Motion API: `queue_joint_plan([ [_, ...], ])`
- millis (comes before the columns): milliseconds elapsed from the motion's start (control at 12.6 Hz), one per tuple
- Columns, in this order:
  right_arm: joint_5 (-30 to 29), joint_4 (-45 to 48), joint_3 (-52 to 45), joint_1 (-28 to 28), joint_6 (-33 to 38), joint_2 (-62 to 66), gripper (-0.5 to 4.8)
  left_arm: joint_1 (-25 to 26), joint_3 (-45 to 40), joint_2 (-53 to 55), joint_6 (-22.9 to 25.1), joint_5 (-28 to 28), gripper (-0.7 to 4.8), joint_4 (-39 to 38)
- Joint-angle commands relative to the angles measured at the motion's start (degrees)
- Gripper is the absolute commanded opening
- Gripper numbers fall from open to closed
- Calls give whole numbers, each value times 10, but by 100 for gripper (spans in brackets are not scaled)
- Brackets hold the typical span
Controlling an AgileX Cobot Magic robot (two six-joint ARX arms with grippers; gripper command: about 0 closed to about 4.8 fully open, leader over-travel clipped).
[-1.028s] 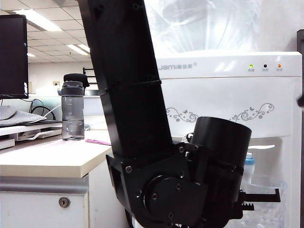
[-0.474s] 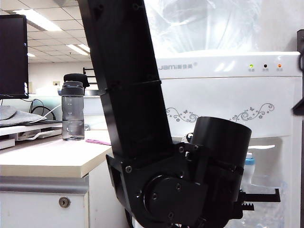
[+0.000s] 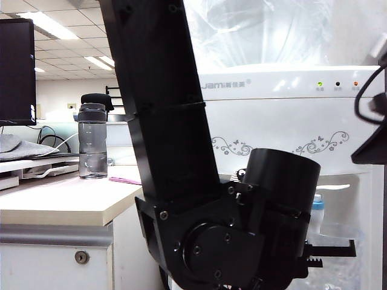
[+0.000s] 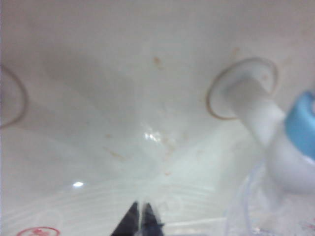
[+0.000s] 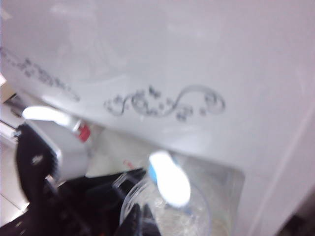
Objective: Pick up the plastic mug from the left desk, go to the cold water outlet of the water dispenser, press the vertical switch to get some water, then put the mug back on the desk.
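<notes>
Left gripper (image 4: 141,222) is pinched tight, tips nearly meeting on the thin clear wall of the plastic mug (image 3: 340,234). Its fingers stick out level into the recess of the water dispenser (image 3: 290,121). The mug sits right under the cold water outlet (image 4: 297,129) (the blue-collared one), well off the left desk (image 3: 60,205). The left arm is folded steeply, a big black elbow just past the desk's front corner. Right gripper (image 5: 140,221) hangs above the mug facing the dispenser front; it's clenched shut on nothing.
</notes>
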Motion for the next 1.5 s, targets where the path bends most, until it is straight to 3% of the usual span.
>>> queue_joint_plan([
  [79,0,100,3,0,-8,81,-1,0,3,-3,-4,-8,-5,20],
  [632,1,254,5,-1,-8,232,-1,0,3,-3,-3,-8,-5,19],
  [1028,42,260,6,-1,-11,240,-1,0,4,-3,-4,-8,-5,19],
  [1502,39,254,6,-1,-94,242,-1,0,4,-3,-4,-8,-5,18],
])
